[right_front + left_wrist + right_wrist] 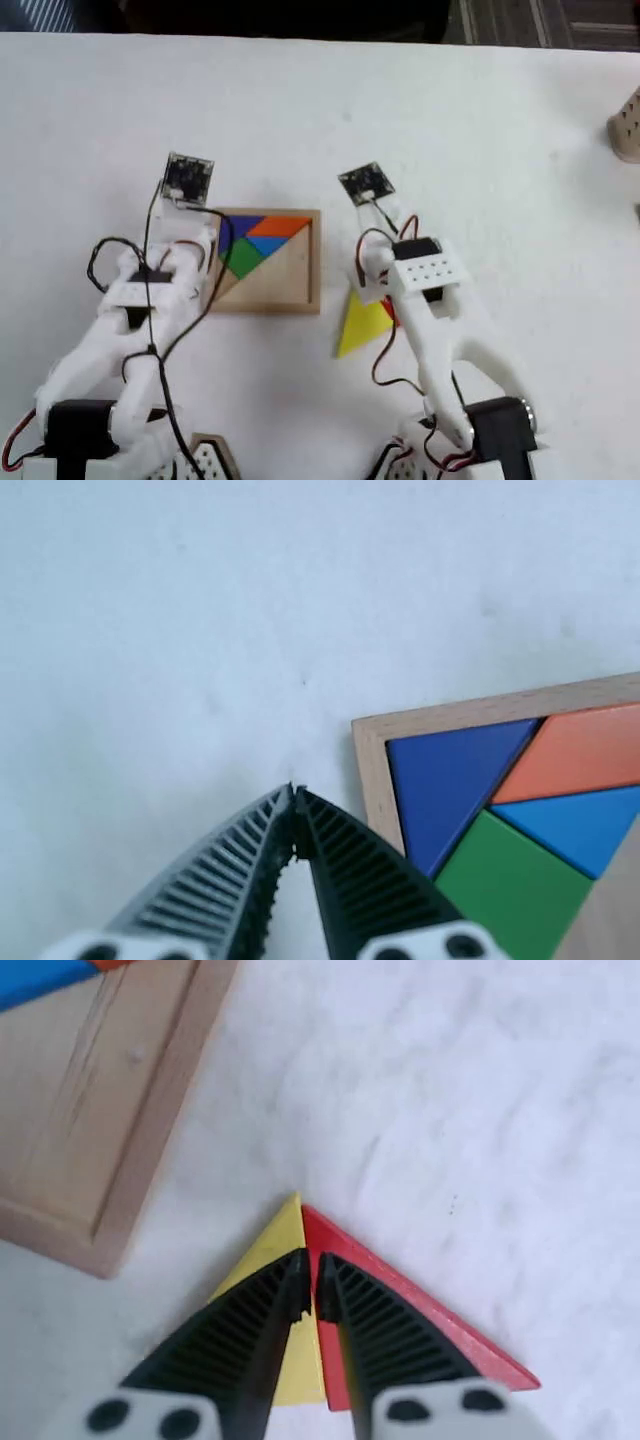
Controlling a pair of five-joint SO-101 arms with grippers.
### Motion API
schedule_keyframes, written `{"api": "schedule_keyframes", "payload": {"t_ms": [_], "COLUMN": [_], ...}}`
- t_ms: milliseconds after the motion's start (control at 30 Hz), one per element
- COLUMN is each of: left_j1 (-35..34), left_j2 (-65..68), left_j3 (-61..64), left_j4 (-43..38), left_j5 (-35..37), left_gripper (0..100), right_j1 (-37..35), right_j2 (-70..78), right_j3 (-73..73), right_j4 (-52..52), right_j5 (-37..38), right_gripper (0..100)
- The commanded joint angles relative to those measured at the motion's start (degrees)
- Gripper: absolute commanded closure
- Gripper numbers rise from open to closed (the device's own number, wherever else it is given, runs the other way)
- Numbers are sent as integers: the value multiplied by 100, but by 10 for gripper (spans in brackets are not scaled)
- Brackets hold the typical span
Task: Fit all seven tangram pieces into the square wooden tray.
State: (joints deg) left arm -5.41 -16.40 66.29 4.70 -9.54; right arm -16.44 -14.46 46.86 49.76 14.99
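Note:
The square wooden tray [313, 262] lies between the two arms. Its far-left part holds a dark blue triangle [450, 775], an orange piece [575, 750], a light blue piece [585, 825] and a green piece [510, 885]. The rest of the tray floor [70, 1110] is bare wood. A yellow triangle [360, 325] and a red triangle [410, 1300] lie side by side on the table, just right of the tray. My right gripper [311, 1263] is shut, its tips over the seam between them. My left gripper [295, 795] is shut over the table, beside the tray's far-left corner [368, 742].
The white table [480, 150] stretches wide beyond and to the right of the tray. A beige perforated object [625, 125] stands at the far right edge. The table's far edge meets a dark floor.

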Motion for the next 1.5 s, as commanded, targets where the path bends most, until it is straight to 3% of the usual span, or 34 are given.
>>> {"api": "schedule_keyframes", "payload": {"t_ms": [0, 67, 200, 333, 467, 600, 733, 933, 1267, 1467], "left_j1": [-119, -338, -488, -488, -505, -488, -514, -637, -673, -673], "left_j2": [-207, -207, -207, -198, -110, 382, 804, 866, 884, 884], "left_j3": [-44, -62, -79, -193, -264, -615, -976, -1354, -1407, -1407], "left_j4": [-334, -396, -457, -422, -413, -413, -387, 264, 281, 281], "left_j5": [-79, -79, -79, -79, -141, -642, -545, -598, -598, -598], "left_gripper": [976, 976, 976, 976, 976, 976, 976, 976, 976, 976], "right_j1": [-13, 13, 154, 277, 576, 673, 646, 681, 673, 664], "right_j2": [119, 171, 189, 189, 242, 251, 251, 242, 251, 251], "right_j3": [-440, -598, -721, -888, -949, -774, -659, -299, -123, -44], "right_j4": [207, 409, 919, 1464, 1666, 1648, 1648, 1648, 1613, 1358], "right_j5": [158, 220, 1319, 1952, 2813, 3754, 4202, 5108, 5292, 5266], "right_gripper": [885, 830, 758, 719, 710, 710, 709, 708, 696, 539]}}
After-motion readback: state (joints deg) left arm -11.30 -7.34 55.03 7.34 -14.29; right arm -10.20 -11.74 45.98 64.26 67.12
